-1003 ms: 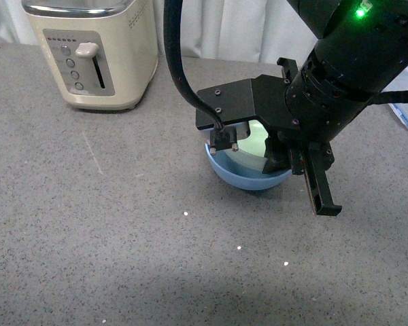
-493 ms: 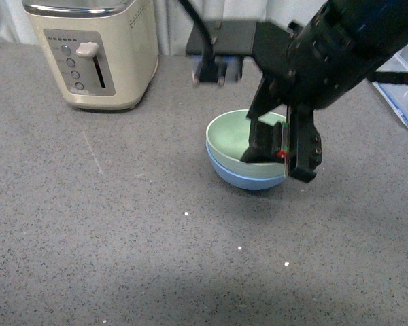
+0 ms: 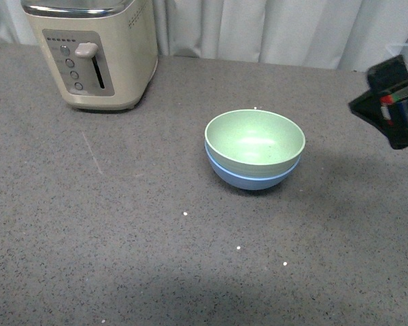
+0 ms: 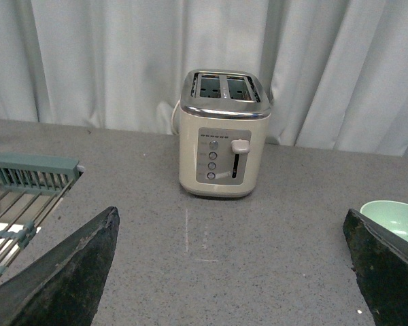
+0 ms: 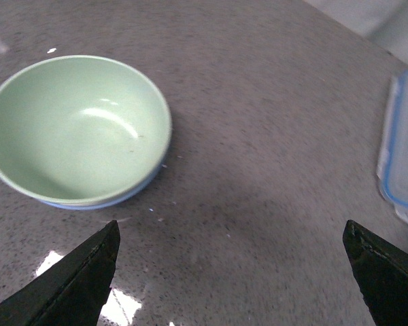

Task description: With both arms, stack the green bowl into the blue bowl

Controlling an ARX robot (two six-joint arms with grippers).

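Note:
The pale green bowl [image 3: 254, 139] sits nested upright inside the blue bowl [image 3: 250, 179] at the middle of the grey counter. Only a blue band shows under the green rim. My right gripper [image 5: 231, 224] is open and empty, hanging above the counter to the right of the bowls. The green bowl [image 5: 75, 129] and a sliver of the blue bowl [image 5: 119, 199] show in its wrist view. A black part of the right arm [image 3: 393, 109] shows at the front view's right edge. My left gripper [image 4: 231, 212] is open and empty, facing the toaster, with the green bowl's rim [image 4: 396, 219] beside one finger.
A cream toaster [image 3: 92, 51] stands at the back left of the counter. A wire rack [image 4: 24, 193] lies left of it in the left wrist view. A clear container with a blue rim [image 5: 401, 149] lies to the right of the bowls. A white curtain hangs behind.
The right arm has lifted off the bowls and pulled away to the right. The green bowl is left sitting in the blue bowl, now fully uncovered.

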